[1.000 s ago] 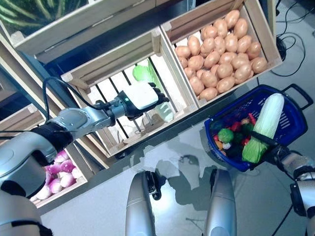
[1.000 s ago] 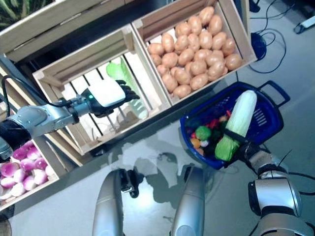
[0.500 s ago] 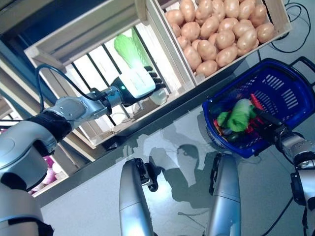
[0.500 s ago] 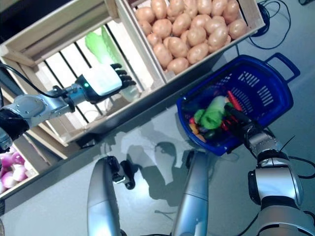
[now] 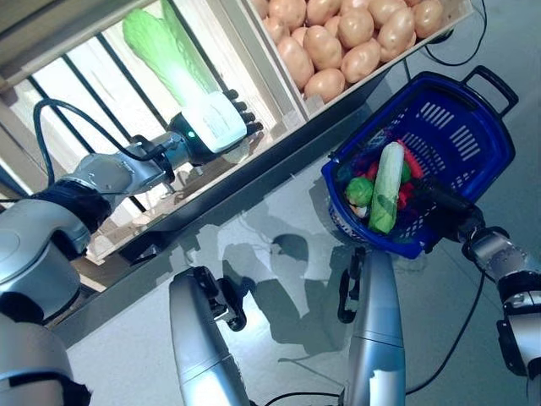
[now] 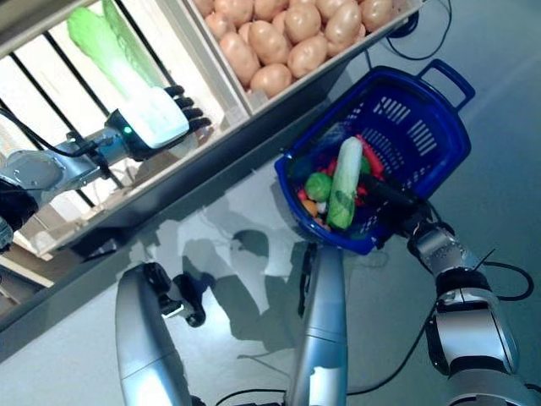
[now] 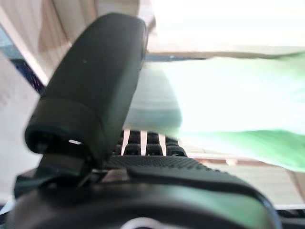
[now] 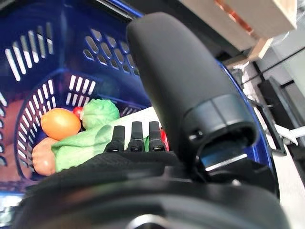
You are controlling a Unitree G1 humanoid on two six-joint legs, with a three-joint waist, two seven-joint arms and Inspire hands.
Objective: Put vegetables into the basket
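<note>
Cabbage, long and pale green, lies in the slatted wooden crate at about 11 o'clock in the left eye view. The left hand is at the white lower end of this cabbage. In the left wrist view the thumb stands on one side of the stalk and the fingers are under it, but the hand is open and not clamped around the cabbage.

A second cabbage lies inside the blue basket at about 3 o'clock, leaning on the other vegetables: a small round green one, an orange one and something red. The right hand is inside the basket, just beside this cabbage. Its fingers look straight and hold nothing.

Potatoes fill the next crate at 12 o'clock, above the basket.
</note>
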